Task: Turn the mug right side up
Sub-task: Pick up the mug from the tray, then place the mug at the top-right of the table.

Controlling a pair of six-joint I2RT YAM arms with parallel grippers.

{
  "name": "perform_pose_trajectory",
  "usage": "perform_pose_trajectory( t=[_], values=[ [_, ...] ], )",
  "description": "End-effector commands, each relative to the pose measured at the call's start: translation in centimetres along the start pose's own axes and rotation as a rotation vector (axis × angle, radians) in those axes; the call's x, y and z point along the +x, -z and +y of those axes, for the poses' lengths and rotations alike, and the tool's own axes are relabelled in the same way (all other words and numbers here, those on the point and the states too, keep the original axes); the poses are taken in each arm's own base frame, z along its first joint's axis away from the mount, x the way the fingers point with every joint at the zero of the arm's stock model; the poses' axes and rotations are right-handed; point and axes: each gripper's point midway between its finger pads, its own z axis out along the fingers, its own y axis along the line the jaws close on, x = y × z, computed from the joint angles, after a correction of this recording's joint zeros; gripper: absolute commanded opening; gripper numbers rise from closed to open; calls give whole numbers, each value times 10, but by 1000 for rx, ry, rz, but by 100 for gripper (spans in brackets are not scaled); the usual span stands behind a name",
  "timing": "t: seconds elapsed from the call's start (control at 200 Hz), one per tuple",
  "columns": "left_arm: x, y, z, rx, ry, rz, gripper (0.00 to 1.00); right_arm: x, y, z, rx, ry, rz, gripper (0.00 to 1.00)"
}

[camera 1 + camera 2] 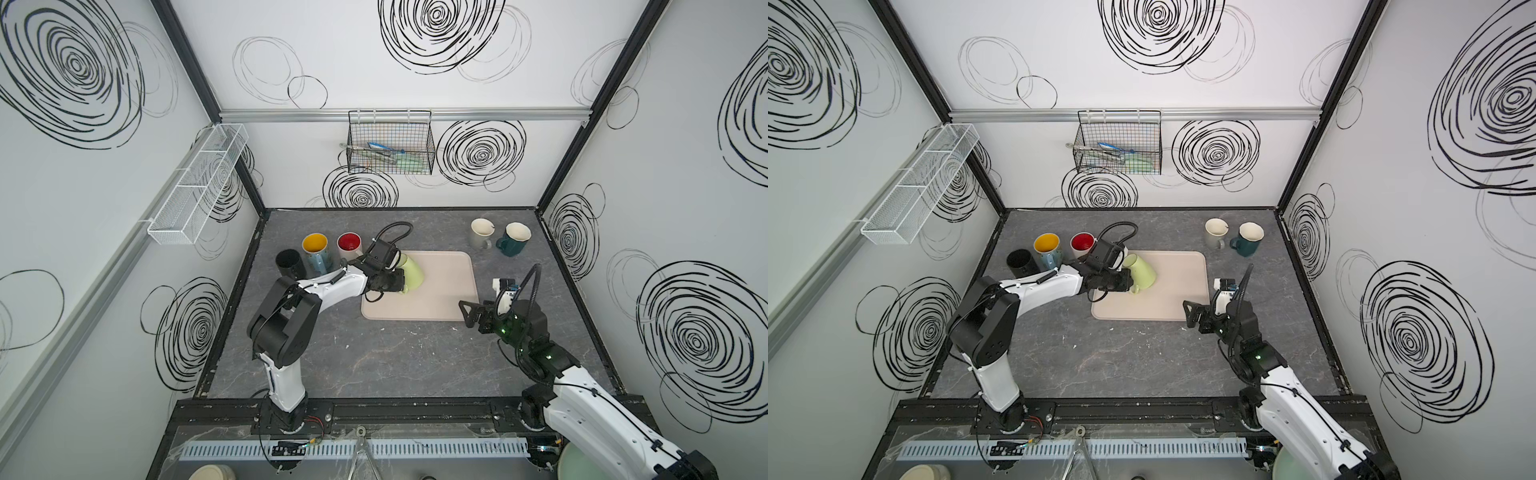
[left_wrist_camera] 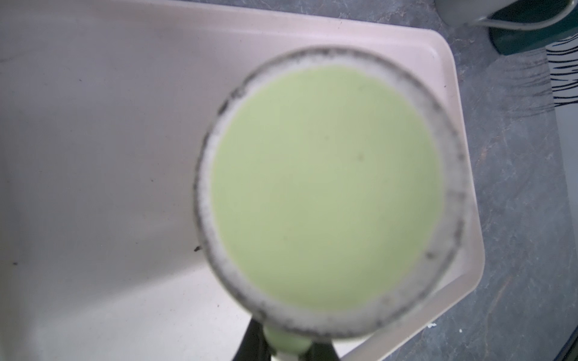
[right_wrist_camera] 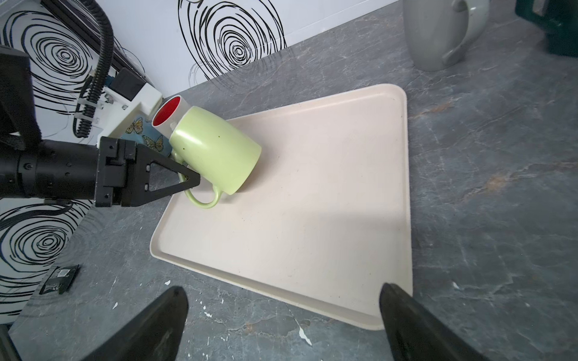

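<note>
**Left arm and mug.** The left gripper (image 3: 189,182) is clamped tight on the handle of the green mug (image 3: 215,147), its black fingers meeting around the loop. The mug is tilted: its base points up and back toward the left arm, and its mouth faces down toward the tray (image 3: 312,203). It is over the far left corner of the tray. Whether the lower rim touches the tray surface cannot be told. In both top views the mug (image 1: 412,271) (image 1: 1140,272) shows just beyond the gripper (image 1: 400,286) (image 1: 1128,285). In the left wrist view the blurred round base of the mug (image 2: 328,187) fills most of the picture, green with a pale speckled ring around it, and the tray (image 2: 93,156) lies behind it.

**Right arm.** The right gripper (image 1: 472,316) (image 1: 1192,314) has its jaws spread wide and holds nothing. It hangs near the near right corner of the tray (image 1: 436,303) (image 1: 1167,305), well apart from the mug. In the right wrist view its two dark fingers (image 3: 162,318) frame the near edge of the tray.

**Surroundings.** On the grey table (image 1: 374,361), left of the tray, stand three upright mugs:
- a black mug (image 1: 289,262)
- a butterfly mug (image 1: 316,251) with a yellow inside
- a white mug (image 1: 349,245) with a red inside

At the far right stand a grey mug (image 1: 482,233) and a dark teal mug (image 1: 514,240), both upright. A wire basket (image 1: 390,147) hangs on the back wall.
</note>
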Motion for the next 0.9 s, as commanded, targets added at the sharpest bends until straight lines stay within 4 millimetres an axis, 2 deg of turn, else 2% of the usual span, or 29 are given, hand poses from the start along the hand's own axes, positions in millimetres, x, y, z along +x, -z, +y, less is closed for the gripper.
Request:
perform_pose_trajectory(
  t=[0.0, 0.345, 0.655, 0.896],
  values=[
    [-31, 17, -30, 119, 3, -107, 0, 7, -1, -1, -14, -30, 12, 100],
    [-45, 31, -53, 215, 25, -133, 0, 10, -8, 15, -120, -83, 25, 100],
    [-51, 44, -76, 332, 49, -153, 0, 4, -9, 29, -209, -135, 0, 100],
    [-58, 69, -105, 446, 58, -205, 0, -8, -5, 44, -300, -187, -46, 100]
  ],
)
